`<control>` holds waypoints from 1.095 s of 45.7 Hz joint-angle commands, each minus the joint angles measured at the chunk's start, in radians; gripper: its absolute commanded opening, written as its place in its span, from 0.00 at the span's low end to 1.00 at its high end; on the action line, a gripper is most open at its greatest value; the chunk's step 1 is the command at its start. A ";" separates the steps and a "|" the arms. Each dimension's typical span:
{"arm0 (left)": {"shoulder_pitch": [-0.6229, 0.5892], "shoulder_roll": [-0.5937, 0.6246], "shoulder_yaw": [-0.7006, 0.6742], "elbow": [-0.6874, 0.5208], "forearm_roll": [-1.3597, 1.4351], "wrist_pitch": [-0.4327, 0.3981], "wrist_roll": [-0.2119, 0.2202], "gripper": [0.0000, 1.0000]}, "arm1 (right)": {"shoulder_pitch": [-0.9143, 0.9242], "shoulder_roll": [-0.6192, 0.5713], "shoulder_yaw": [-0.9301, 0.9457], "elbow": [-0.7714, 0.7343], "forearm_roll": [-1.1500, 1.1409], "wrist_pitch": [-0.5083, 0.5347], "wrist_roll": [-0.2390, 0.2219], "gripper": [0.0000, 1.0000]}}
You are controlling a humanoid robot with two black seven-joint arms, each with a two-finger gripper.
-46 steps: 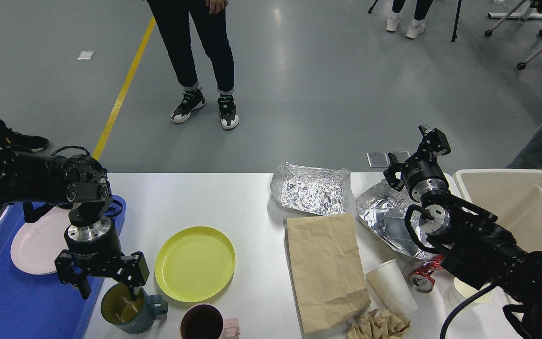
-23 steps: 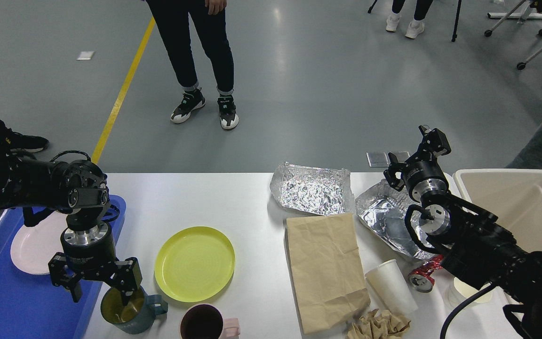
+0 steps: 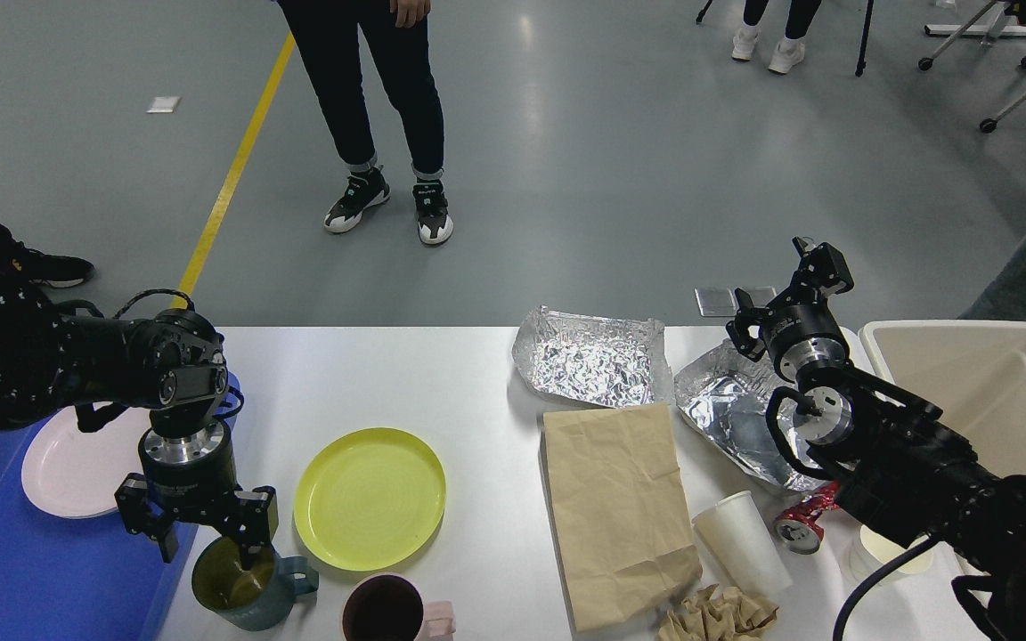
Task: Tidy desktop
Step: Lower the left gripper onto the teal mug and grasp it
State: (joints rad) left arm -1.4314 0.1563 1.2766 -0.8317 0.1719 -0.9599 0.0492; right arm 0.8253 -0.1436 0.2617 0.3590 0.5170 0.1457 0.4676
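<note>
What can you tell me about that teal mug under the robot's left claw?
The teal mug stands upright on the white desktop at its near left, beside the blue tray. It looks like matte plastic, with a dark olive inside and its handle pointing right. The left gripper is open astride its rim: one finger dips inside, the other outside.

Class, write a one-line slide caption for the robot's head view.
Left hand open over the teal mug beside a yellow plate on the cluttered desktop; right hand raised.
</note>
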 commanded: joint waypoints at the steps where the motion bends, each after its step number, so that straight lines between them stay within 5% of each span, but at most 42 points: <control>1: 0.012 -0.007 -0.003 0.002 0.000 0.000 0.000 0.72 | 0.000 0.001 -0.001 0.000 0.000 0.000 0.000 1.00; 10: 0.019 -0.009 -0.005 0.002 0.000 0.000 -0.002 0.57 | 0.000 -0.001 -0.001 0.000 0.000 0.000 0.000 1.00; 27: 0.042 -0.024 -0.003 0.000 -0.005 0.000 -0.005 0.07 | 0.000 -0.001 0.001 0.000 0.000 0.000 0.000 1.00; 41: 0.014 -0.031 -0.003 -0.029 -0.006 0.000 -0.005 0.00 | 0.000 -0.001 0.001 0.000 0.000 0.000 0.000 1.00; 50: -0.122 -0.011 -0.003 -0.170 -0.009 0.000 -0.003 0.00 | 0.000 -0.001 -0.001 0.000 0.000 0.000 0.000 1.00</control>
State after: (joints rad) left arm -1.4782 0.1380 1.2731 -0.9208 0.1643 -0.9599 0.0447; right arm 0.8253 -0.1434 0.2616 0.3589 0.5170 0.1457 0.4674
